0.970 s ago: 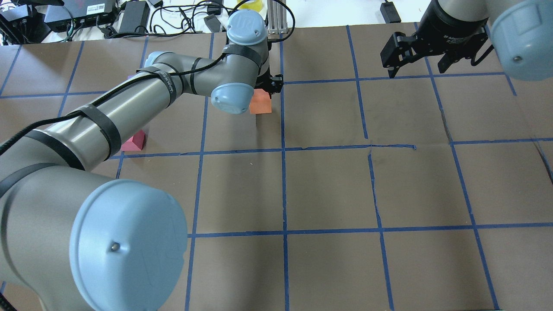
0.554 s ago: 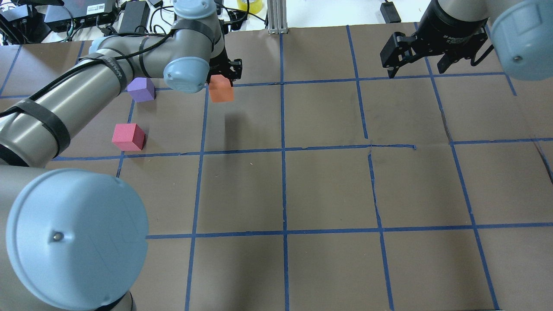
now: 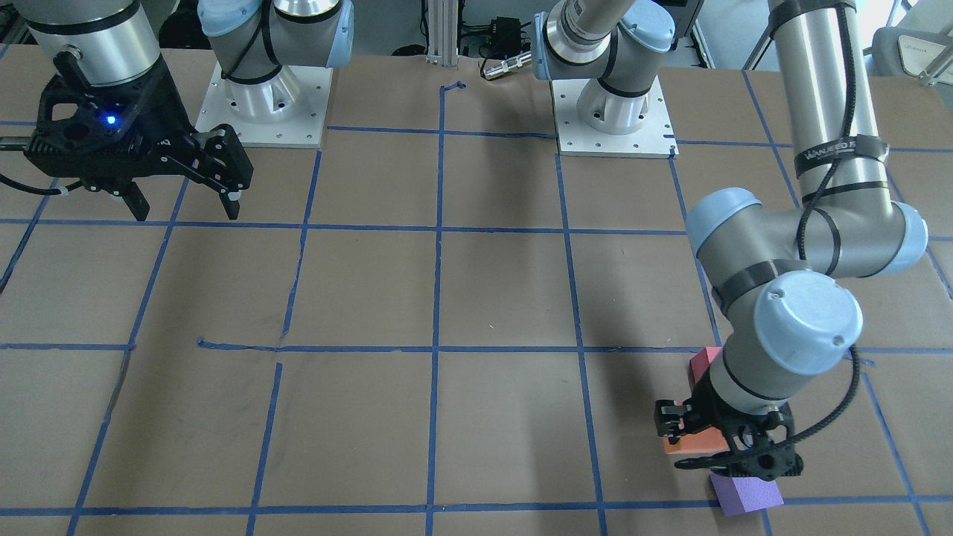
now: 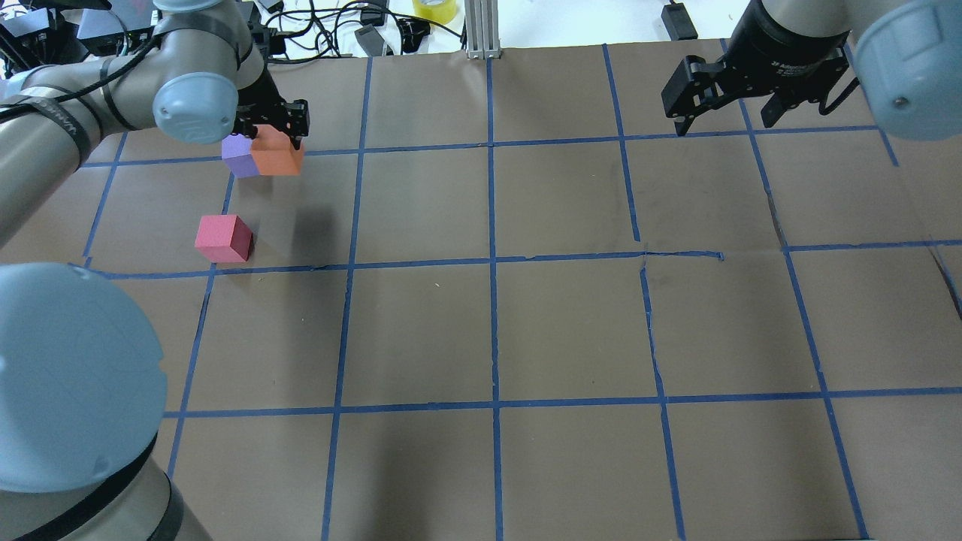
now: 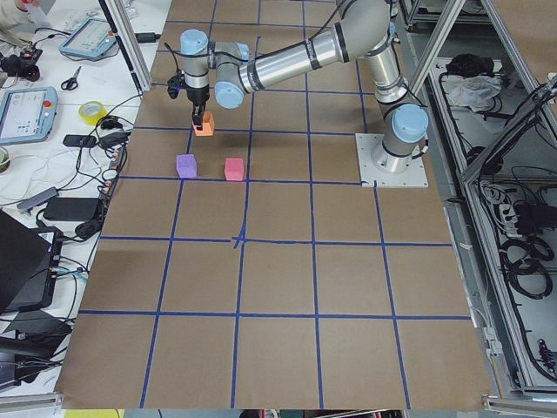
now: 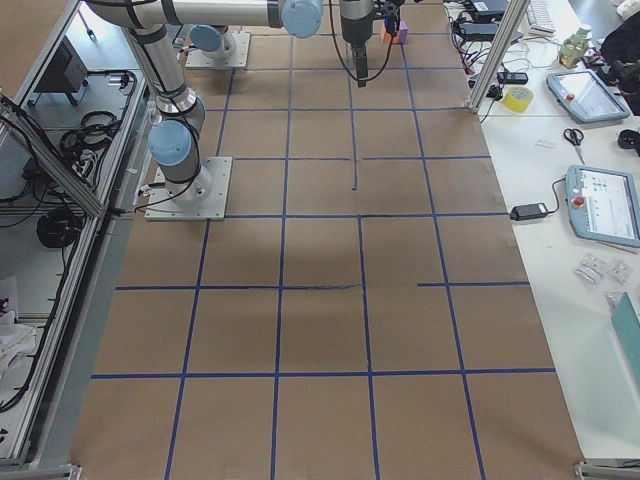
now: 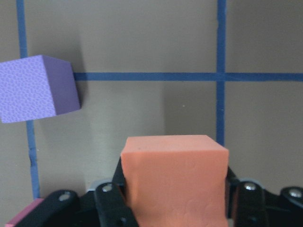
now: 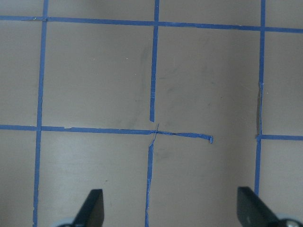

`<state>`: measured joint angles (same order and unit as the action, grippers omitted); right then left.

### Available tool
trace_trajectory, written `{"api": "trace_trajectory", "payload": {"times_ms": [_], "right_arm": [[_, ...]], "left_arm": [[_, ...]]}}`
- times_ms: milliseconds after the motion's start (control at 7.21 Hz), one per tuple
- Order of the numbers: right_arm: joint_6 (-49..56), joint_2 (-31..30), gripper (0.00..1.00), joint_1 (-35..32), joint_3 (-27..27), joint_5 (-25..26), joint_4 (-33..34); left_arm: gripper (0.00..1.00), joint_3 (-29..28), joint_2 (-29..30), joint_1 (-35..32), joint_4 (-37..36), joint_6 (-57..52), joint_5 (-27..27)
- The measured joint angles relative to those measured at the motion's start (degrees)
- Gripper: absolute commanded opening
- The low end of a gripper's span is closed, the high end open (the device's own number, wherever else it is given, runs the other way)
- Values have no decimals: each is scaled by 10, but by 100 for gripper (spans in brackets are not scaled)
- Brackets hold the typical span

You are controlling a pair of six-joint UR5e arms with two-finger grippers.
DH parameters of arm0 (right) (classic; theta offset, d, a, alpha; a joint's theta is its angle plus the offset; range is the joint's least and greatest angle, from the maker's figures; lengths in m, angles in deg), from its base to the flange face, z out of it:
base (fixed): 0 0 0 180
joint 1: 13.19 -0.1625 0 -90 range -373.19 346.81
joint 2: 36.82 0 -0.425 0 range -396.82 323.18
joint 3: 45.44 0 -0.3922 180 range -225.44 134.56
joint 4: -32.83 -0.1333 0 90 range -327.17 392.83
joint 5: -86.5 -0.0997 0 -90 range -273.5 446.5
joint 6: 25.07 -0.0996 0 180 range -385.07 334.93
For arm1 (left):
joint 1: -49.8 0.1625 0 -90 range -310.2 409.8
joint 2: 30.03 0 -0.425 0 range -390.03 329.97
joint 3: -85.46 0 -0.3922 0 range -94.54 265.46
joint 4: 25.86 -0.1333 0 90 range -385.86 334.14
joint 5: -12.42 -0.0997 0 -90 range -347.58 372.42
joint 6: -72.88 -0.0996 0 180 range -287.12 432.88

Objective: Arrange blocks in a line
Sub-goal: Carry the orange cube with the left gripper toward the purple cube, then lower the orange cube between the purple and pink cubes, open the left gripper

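Observation:
My left gripper (image 4: pixel 276 144) is shut on the orange block (image 4: pixel 276 156) and holds it above the table, close to the purple block (image 4: pixel 237 155) at the far left. In the left wrist view the orange block (image 7: pixel 173 175) sits between the jaws, with the purple block (image 7: pixel 33 87) on the table to the upper left. The pinkish-red block (image 4: pixel 222 238) rests on the table nearer the robot and apart from the other two. In the front-facing view it (image 3: pixel 703 365) is partly hidden by the arm. My right gripper (image 4: pixel 725 113) is open and empty above the far right of the table.
The brown table (image 4: pixel 571 330) carries a grid of blue tape lines. Cables, electronics and a yellow tape roll (image 4: pixel 434 9) lie beyond the far edge, next to an aluminium post (image 4: pixel 481 30). Both arm bases (image 3: pixel 268 104) stand at the robot's side.
My left arm has swung left with the orange block, from near the table's centre line to right beside the purple block. The right arm has not moved.

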<state>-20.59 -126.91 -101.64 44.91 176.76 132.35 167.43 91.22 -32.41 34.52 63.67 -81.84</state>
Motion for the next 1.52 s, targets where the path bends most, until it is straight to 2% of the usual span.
{"api": "trace_trajectory", "payload": {"times_ms": [693, 1525], "right_arm": [[0, 0, 100, 0, 0, 1, 0], [0, 0, 100, 0, 0, 3, 0]], "left_arm": [[16, 28, -5, 70, -6, -84, 3], [16, 37, 16, 77, -24, -90, 31]]}}
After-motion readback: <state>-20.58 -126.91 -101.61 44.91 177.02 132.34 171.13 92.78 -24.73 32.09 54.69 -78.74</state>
